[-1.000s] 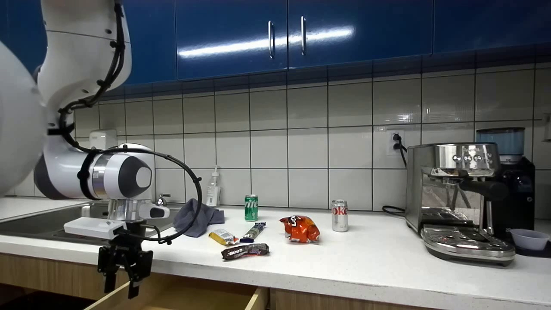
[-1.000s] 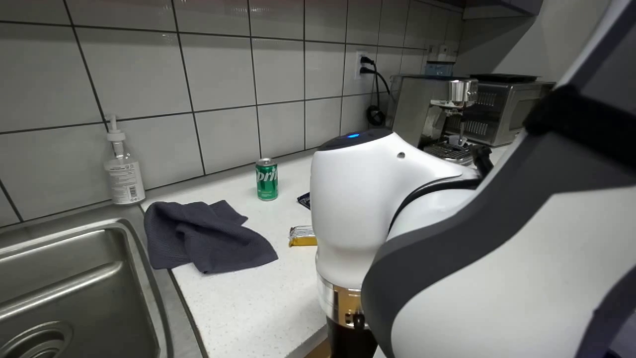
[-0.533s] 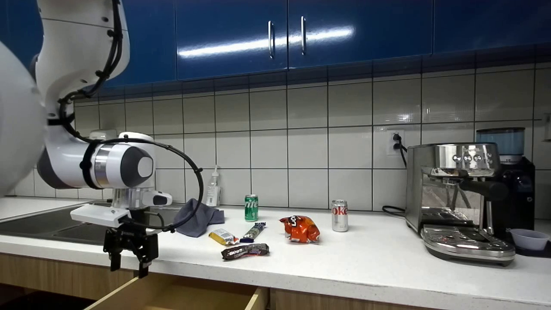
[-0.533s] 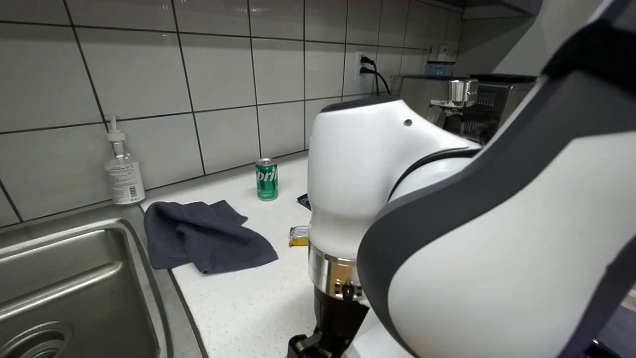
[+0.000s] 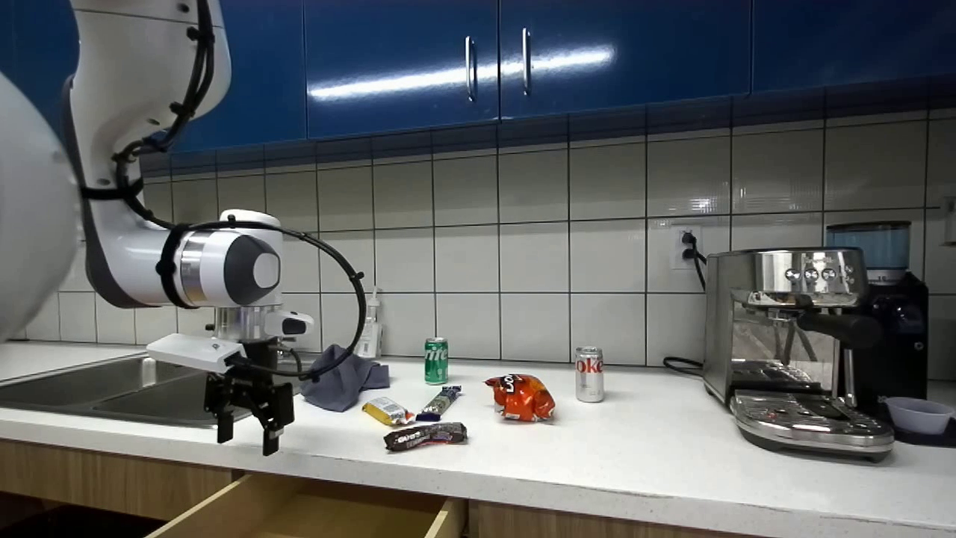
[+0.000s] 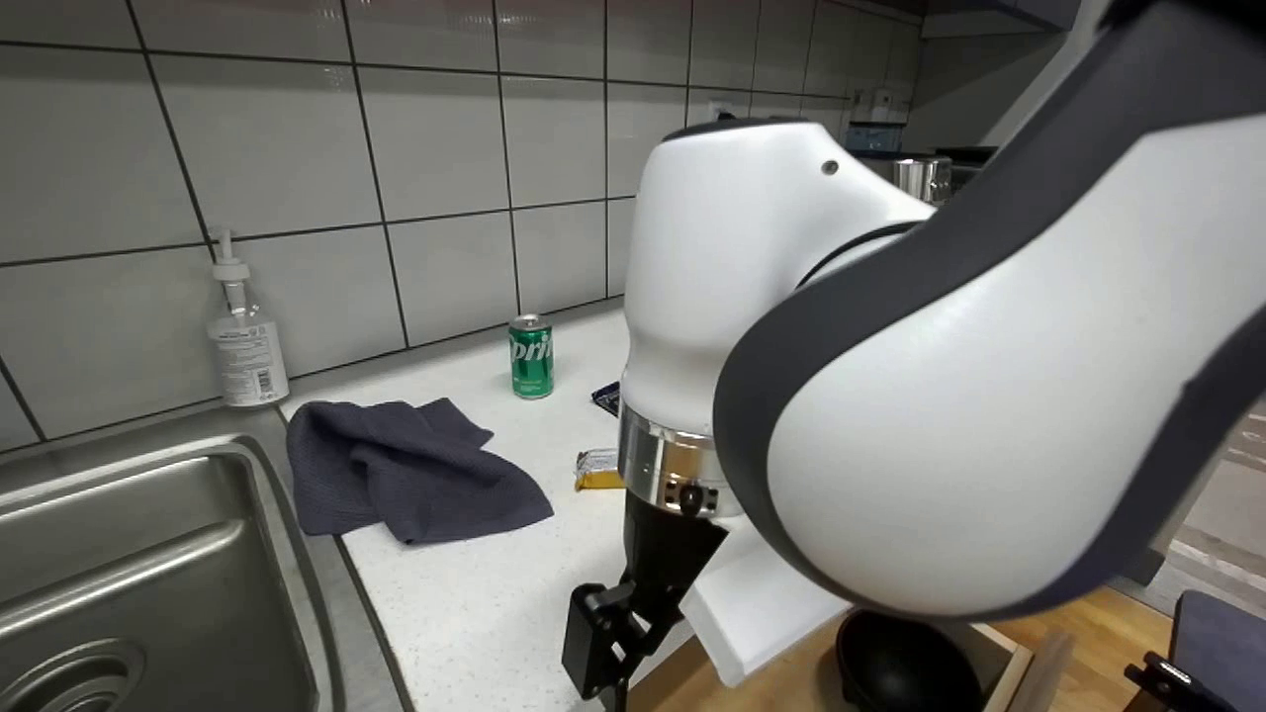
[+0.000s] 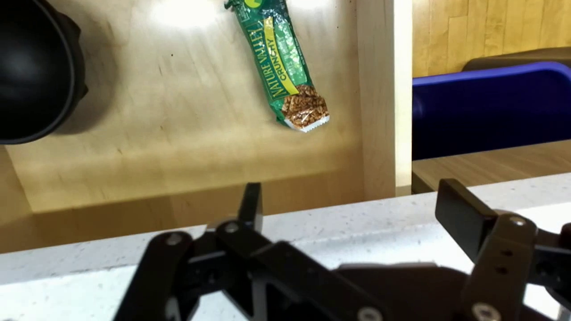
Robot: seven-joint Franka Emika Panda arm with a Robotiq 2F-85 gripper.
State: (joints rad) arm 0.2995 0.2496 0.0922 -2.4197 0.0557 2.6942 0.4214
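Note:
My gripper (image 5: 248,436) is open and empty, its fingers pointing down near the counter's front edge. In the wrist view the open fingers (image 7: 354,209) lie over the white counter edge (image 7: 330,223). An open wooden drawer (image 7: 169,111) lies beyond the edge. It holds a green Nature Valley bar (image 7: 281,62) and a black bowl (image 7: 31,71), which is cut off by the frame. On the counter lie a brown bar (image 5: 426,436), a yellow-and-white packet (image 5: 387,411), a dark blue bar (image 5: 441,403) and an orange Doritos bag (image 5: 520,397).
A Sprite can (image 5: 436,361) and a Coke can (image 5: 589,374) stand on the counter. A grey cloth (image 6: 406,470) lies beside the sink (image 6: 262,554). A soap bottle (image 6: 245,346) stands behind it. A coffee machine (image 5: 784,351) stands at one end. A blue bin (image 7: 490,111) is beside the drawer.
The arm and open gripper have risen from in front of the drawer to about counter height, shifting slightly right in an exterior view. The objects on the counter have not moved.

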